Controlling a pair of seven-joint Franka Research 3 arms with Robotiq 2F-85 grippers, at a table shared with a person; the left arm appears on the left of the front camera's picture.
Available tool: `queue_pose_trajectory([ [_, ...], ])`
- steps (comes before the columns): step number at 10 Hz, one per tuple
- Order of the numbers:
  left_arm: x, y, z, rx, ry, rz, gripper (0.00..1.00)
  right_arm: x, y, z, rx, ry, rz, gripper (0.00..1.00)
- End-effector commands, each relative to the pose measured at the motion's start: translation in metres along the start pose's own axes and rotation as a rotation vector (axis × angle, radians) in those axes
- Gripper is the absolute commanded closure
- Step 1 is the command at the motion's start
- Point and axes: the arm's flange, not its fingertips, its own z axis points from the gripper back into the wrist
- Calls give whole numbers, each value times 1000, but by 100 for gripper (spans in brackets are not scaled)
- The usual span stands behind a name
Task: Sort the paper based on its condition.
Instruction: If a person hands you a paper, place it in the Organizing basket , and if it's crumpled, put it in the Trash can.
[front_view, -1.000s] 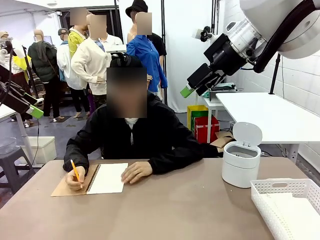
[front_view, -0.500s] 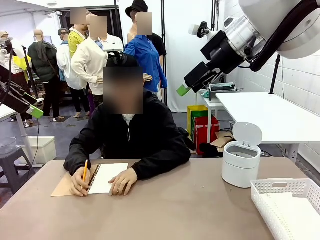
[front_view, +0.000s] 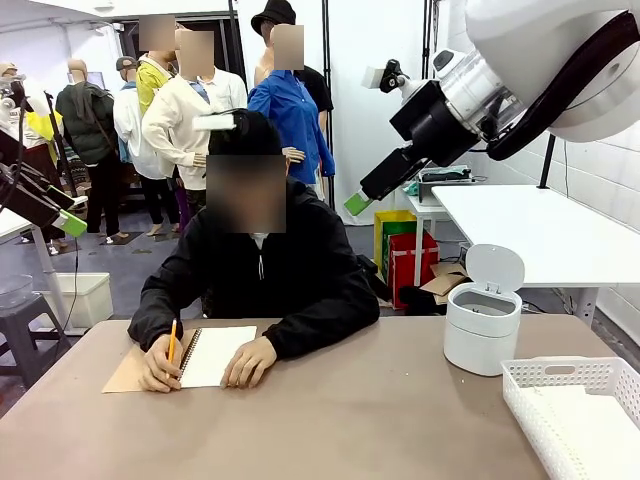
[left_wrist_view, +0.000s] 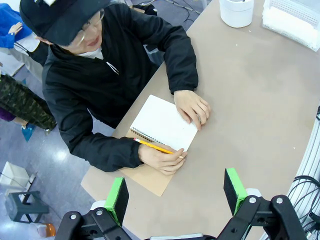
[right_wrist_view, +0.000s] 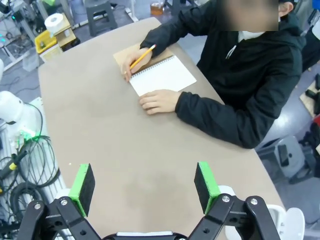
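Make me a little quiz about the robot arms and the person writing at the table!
1. True or false: the person's hand holds a pencil by the open spiral notebook.
2. The lid of the small white bin is: A) flipped up, B) shut, C) lying on the table.
3. Fill in: the left gripper and right gripper hang above the table with their jaws ____.

Key: 1 true; 2 A; 3 open.
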Motion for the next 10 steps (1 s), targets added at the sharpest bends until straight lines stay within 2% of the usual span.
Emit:
queue_pose_trajectory([
  [1, -1, 1, 1, -7, -8, 2, 0, -11, 1, -8, 19, -29, 10, 0],
  [3, -1, 1, 1, -7, -8, 2, 0, -9, -1, -10, 30, -39, -27, 0],
  [4, -1, 1, 1, -7, -8, 2, 0, -4, 1, -5, 8, 8, -3, 0],
  [10, -1, 1, 1, -7, -8, 2, 0, -4, 1, -5, 8, 8, -3, 0],
])
